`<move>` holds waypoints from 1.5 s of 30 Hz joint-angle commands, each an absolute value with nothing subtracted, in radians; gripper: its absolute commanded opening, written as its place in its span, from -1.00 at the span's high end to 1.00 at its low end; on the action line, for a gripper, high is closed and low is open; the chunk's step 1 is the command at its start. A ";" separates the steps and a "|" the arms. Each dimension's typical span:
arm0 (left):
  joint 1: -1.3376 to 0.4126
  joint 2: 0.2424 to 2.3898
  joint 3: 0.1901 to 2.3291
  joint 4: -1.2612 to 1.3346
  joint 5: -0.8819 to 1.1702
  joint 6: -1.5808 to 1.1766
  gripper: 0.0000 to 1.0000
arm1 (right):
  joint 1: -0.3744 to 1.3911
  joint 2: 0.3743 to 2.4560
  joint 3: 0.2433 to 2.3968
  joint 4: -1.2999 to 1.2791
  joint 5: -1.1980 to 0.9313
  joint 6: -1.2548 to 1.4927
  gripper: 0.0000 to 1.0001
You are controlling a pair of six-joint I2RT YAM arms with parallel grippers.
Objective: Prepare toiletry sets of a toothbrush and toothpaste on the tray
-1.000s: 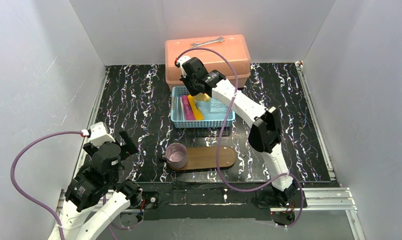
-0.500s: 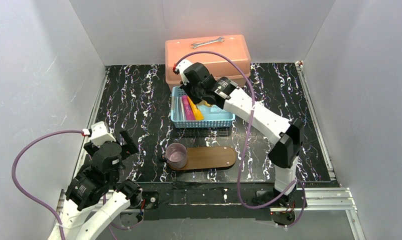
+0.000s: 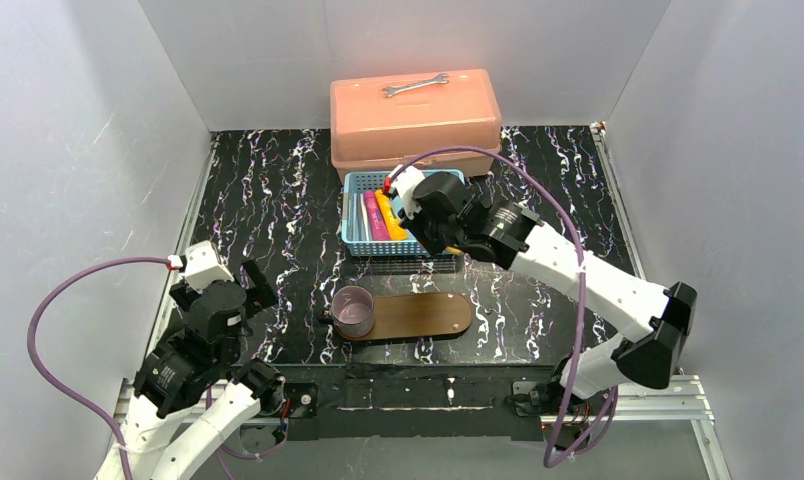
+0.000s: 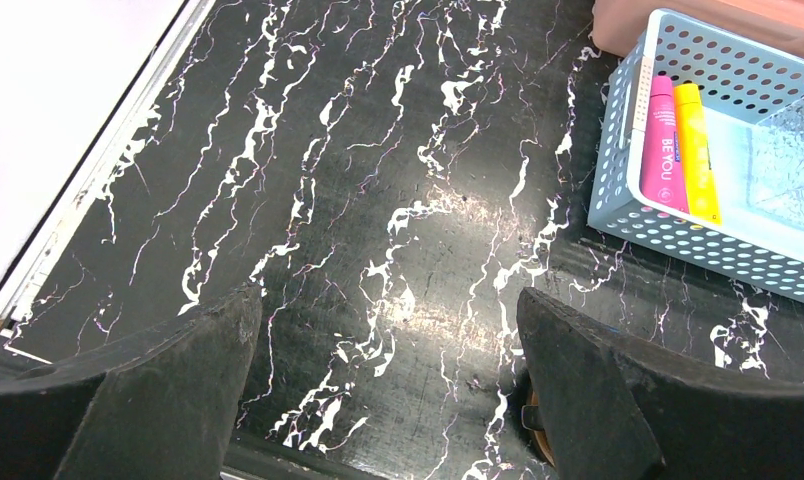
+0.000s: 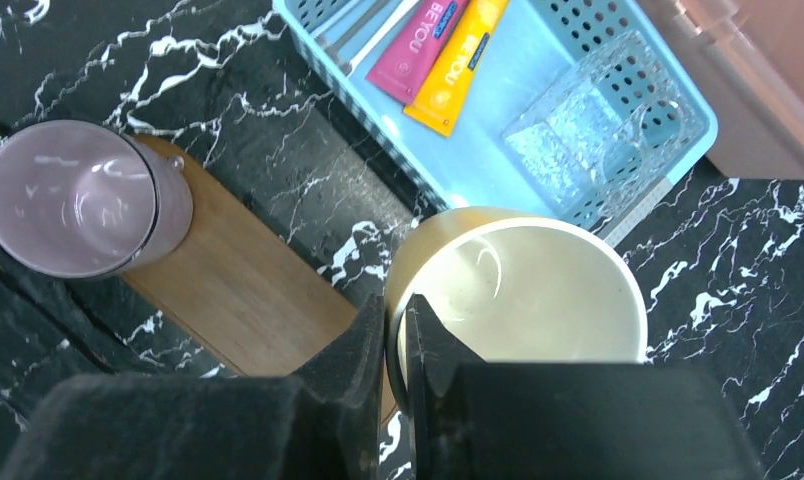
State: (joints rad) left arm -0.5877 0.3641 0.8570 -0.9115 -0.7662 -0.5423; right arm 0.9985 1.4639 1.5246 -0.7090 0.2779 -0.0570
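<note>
**Tray** (image 3: 428,316): brown wooden board on the near middle of the counter (image 3: 268,200). We find one mauve cup (image 3: 354,310) standing on its left end, and the rest of the board is bare.

**Toothpaste:** a magenta tube (image 5: 418,45) and a yellow tube (image 5: 460,65) lie touching side by side in the blue basket (image 3: 363,245), just beyond the tray.

**Toothbrush:** pale sticks (image 5: 363,22) lie left of the tubes in the same basket.

**Right fingers** (image 5: 373,340): narrow, pinching the rim of a cream cup (image 5: 538,290), which hangs over the gap between the basket and the tray.

**Left fingers** (image 4: 178,390): wide apart and holding nothing, over bare counter at the near left.

**Progress, as we judge it:** early.
- No set is made up.
- The cream cup is not yet on the tray.
- Both tubes and the brushes are waiting to be moved.

**Hard to make out:**
- We cannot count the brushes.
- From above, the right wrist covers nearly all of the cream cup.
- In the right wrist view, the cup and fingers hide the tray's right end.
- We cannot tell what, if anything, is in the clear box (image 5: 588,125) in the basket.
- The left wrist view cuts off the basket's right side.

**Elsewhere:** an orange toolbox (image 3: 415,125) stands at the far edge with a wrench (image 3: 415,87) on top.
</note>
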 commanded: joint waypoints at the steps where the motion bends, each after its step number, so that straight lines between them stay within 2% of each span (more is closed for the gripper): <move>1: -0.591 0.382 0.850 -0.905 -0.788 -0.541 -0.99 | 1.018 1.357 1.461 -0.649 0.270 -0.056 0.97; 17: -0.591 0.386 0.850 -0.904 -0.788 -0.541 -0.99 | 1.088 1.191 1.154 -0.648 0.291 0.099 0.97; 45: -0.591 0.375 0.849 -0.904 -0.788 -0.541 -0.99 | 1.137 1.174 0.986 -0.579 0.313 0.181 0.97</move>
State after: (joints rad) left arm -0.5877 0.3725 0.8570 -0.9119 -0.7666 -0.5423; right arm 1.1282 1.1847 0.9894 -0.6559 0.2867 0.1802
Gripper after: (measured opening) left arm 0.992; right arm 0.164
